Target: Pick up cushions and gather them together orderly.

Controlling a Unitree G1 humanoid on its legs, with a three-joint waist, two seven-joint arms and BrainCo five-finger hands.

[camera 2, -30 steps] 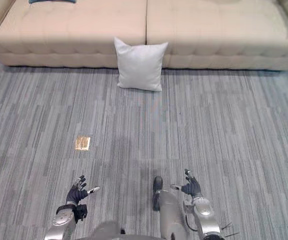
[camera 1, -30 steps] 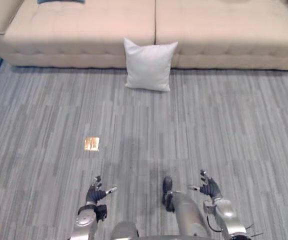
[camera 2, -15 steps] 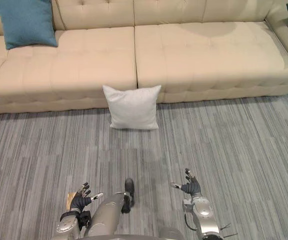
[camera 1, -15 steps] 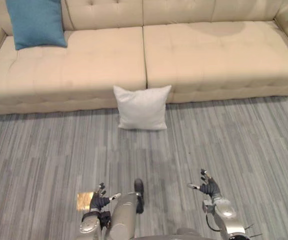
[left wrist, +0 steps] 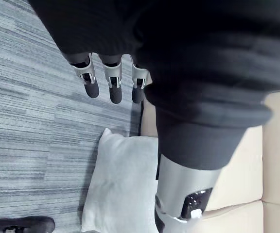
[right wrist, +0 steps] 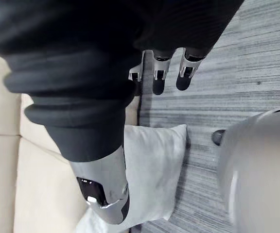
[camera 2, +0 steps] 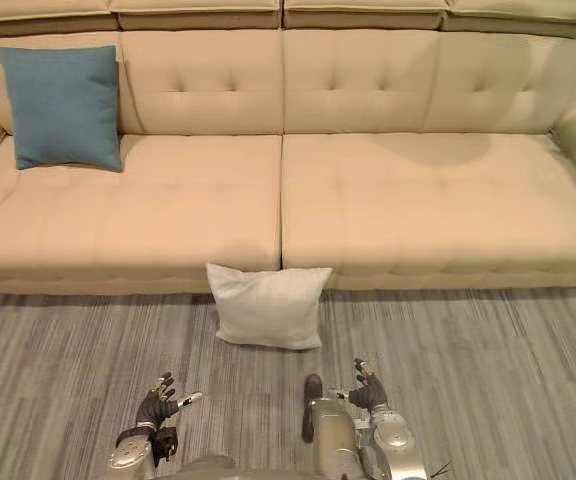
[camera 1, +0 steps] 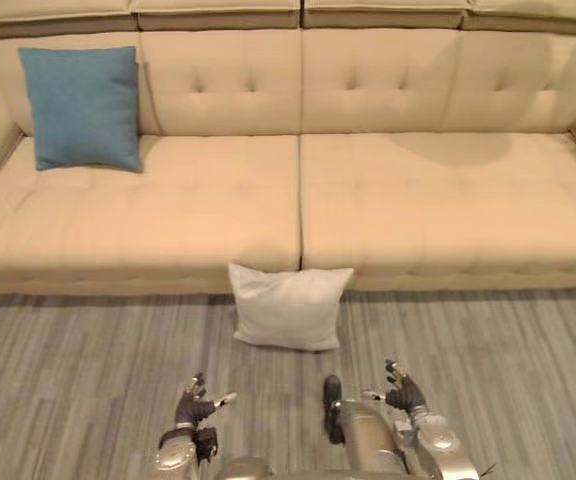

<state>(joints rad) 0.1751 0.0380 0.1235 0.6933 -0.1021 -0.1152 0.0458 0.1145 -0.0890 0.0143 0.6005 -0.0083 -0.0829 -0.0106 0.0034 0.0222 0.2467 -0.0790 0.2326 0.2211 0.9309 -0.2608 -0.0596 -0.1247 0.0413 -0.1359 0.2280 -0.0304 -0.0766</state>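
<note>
Blue cushion (camera 1: 81, 107) on sofa (camera 1: 418, 210); white cushion (camera 1: 288, 306) on floor (camera 1: 68, 380) against it.

I am seeing smooth matt cloth on the white cushion (camera 1: 288, 306) and blue cushion (camera 1: 82, 108), tufted fabric on the sofa (camera 1: 418, 200), streaked carpet (camera 1: 68, 380).

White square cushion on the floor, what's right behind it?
The beige tufted sofa: the white square cushion stands against its front, below the seam between the two seats. The stretch of sofa base behind it is covered.
</note>
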